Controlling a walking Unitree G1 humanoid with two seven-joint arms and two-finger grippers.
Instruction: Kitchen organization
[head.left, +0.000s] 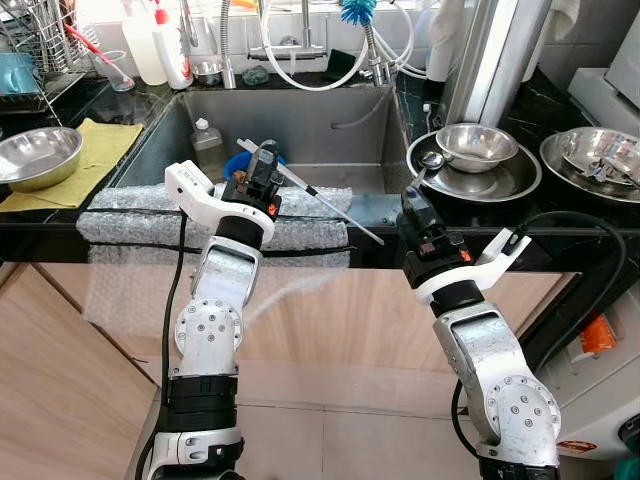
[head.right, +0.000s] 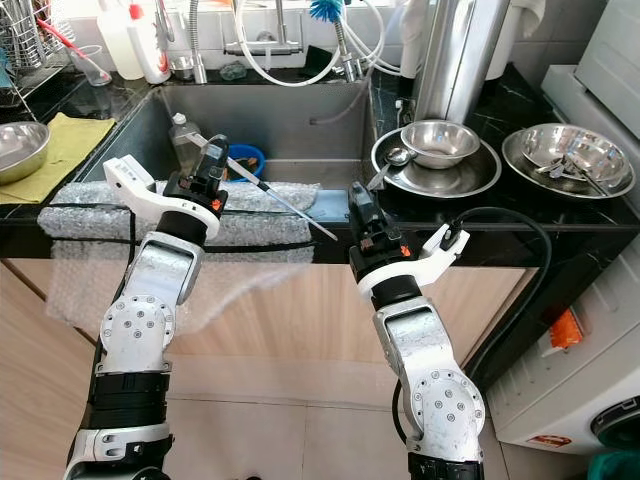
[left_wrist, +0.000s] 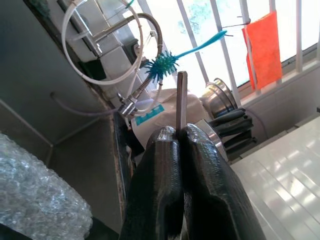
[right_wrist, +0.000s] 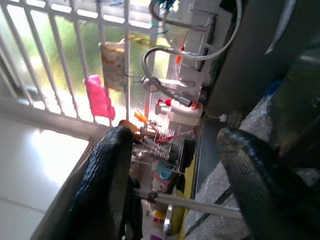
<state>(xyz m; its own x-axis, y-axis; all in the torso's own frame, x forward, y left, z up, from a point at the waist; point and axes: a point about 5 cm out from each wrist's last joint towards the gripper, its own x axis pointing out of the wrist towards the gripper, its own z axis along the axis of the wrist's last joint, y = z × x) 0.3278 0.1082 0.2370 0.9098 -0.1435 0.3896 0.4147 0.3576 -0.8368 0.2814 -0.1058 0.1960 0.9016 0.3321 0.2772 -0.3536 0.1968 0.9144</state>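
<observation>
From the left eye, the left hand (head.left: 262, 163) hovers over the sink (head.left: 300, 125) front, its fingers pinched on a long thin metal utensil (head.left: 330, 205) whose free end slants out over the bubble wrap (head.left: 130, 205) toward the right hand (head.left: 412, 205). The right hand sits at the desk (head.left: 560, 215) edge. One bowl (head.left: 36, 157) rests on the yellow cloth (head.left: 95, 150).

The right eye shows three more metal dishes on the right: a small bowl (head.right: 445, 140) in a wide pan (head.right: 440, 178), and another pan (head.right: 570, 155) holding cutlery.

The left wrist shows the strip gripped at one end between closed fingers (left_wrist: 160, 170). It is probably stiff, light and slippery; a hold nearer its middle would steady it.

The right wrist shows its fingers (right_wrist: 110, 170) spread wide, holding nothing, the utensil's shaft (right_wrist: 200, 206) lying across between them.
</observation>
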